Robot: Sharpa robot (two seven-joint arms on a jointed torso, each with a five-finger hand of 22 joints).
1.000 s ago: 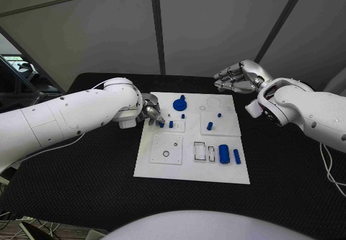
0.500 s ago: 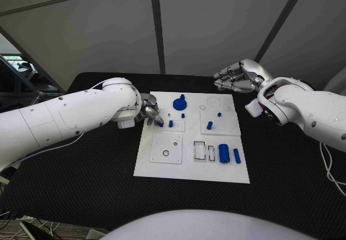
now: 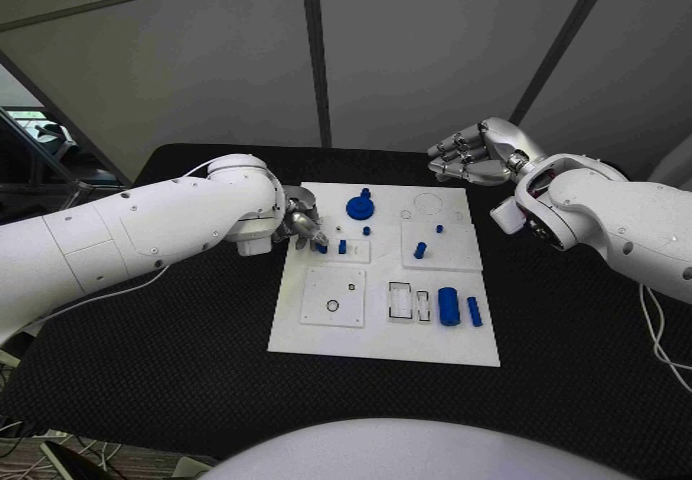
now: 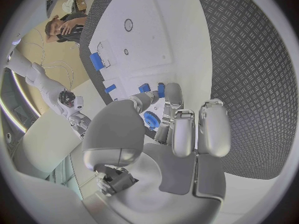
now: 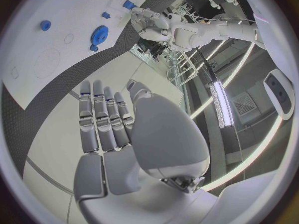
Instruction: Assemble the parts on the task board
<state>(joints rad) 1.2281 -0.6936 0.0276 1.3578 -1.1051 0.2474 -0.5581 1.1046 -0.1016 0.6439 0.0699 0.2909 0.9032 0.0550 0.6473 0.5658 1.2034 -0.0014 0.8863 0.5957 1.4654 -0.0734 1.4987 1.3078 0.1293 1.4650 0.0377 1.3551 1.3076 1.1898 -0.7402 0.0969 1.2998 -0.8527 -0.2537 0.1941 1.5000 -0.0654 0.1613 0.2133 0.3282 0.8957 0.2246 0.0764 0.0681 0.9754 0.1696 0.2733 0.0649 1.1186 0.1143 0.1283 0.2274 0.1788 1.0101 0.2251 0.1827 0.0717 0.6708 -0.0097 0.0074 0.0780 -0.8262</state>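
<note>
Left hand (image 3: 302,225) is down at the left edge of the task board (image 3: 378,340), fingers curled toward a small blue peg (image 3: 323,248). In the left wrist view the fingertips (image 4: 172,92) sit right beside a couple of small blue pieces (image 4: 144,88), but honestly I can't tell whether it's actually pinching one or just touching it. Right next to that peg is another short blue peg (image 3: 342,247), and a bit further up the board there's the blue gear (image 3: 359,209) with its little knob sticking up. Toward the right half of the board you've got a blue peg (image 3: 420,252) standing and a tiny one (image 3: 438,230) just beyond it. Nearer the robot, a fat blue cylinder (image 3: 449,307) and a thinner blue bar (image 3: 475,312) lie side by side, just to the right of the rectangular slots (image 3: 400,301). The right hand (image 3: 473,155) hangs above the black table (image 3: 188,380) off the board's far right corner, well away from the parts, fingers curled in together with nothing in them; the right wrist view shows its fingers (image 5: 99,117) side by side and empty.
</note>
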